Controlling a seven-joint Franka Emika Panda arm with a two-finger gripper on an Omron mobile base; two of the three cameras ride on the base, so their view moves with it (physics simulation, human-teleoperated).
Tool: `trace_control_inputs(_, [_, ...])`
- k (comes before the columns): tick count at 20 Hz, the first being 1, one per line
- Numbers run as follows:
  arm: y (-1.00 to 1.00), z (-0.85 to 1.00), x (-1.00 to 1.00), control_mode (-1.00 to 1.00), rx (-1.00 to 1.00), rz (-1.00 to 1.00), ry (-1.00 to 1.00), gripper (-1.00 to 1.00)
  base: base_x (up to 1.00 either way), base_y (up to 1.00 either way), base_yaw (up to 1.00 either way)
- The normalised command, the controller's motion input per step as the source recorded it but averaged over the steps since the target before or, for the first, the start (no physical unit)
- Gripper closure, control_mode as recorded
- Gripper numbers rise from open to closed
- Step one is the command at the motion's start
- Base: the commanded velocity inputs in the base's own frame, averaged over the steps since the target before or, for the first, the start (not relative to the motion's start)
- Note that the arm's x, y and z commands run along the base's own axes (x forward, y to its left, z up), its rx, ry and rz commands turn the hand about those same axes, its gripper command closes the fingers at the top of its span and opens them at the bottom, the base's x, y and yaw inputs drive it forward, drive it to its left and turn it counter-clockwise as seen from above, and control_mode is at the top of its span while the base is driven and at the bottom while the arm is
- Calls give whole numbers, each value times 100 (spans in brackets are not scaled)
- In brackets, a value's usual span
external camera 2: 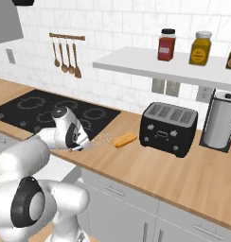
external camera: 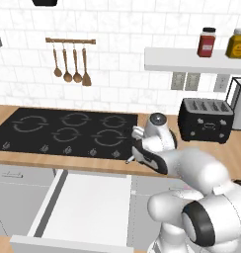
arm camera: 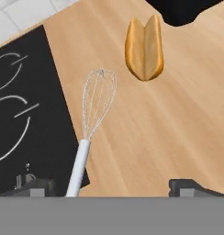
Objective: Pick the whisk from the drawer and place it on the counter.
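Lying on the counter beside the cooktop, the whisk is looking placed; gripper jaws are standing apart, drawer gaping open

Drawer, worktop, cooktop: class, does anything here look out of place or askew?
Yes. The whisk lies partly on the counter, its handle over the cooktop edge. The drawer stands pulled out.

The arm is glossy white with rounded, bulbous links, black joint bands and dark claw tips.
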Motion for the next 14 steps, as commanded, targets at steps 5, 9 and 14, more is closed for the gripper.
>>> trace_control_inputs(5, [0,94,-67,-100,0,9,-23,-100,0,0,0])
trace_control_inputs(9, [0,99,-40,-100,0,8,-13,-100,0,0,0])
trace_control_inputs(14, [0,79,-16,-100,0,8,-6,-100,0,0,0])
